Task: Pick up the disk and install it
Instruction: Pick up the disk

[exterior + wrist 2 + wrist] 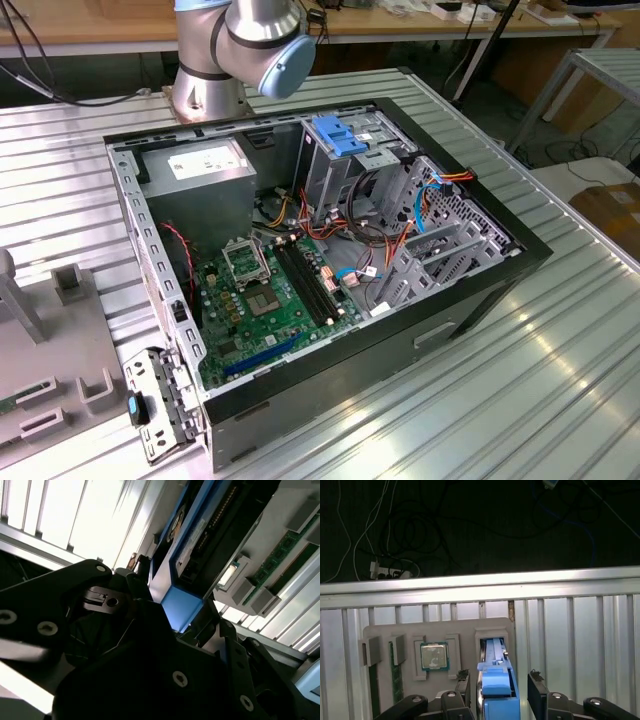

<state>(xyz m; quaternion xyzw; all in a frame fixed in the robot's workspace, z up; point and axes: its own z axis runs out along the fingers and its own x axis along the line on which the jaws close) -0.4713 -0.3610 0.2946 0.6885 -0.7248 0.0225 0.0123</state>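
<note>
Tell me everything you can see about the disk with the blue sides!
In the first wrist view the disk stands on its edge in a slot of a grey tray. Blue plastic rails run along it, with a blue tab at one end. In the second wrist view a dark side with a row of pins shows between the rails. The open gripper straddles it, a finger on each side with small gaps.

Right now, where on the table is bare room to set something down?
The ribbed aluminium table is bare on the exterior view's right of the open black computer case. Crowded: the cables beside the green motherboard, and the grey parts tray at that view's left.
</note>
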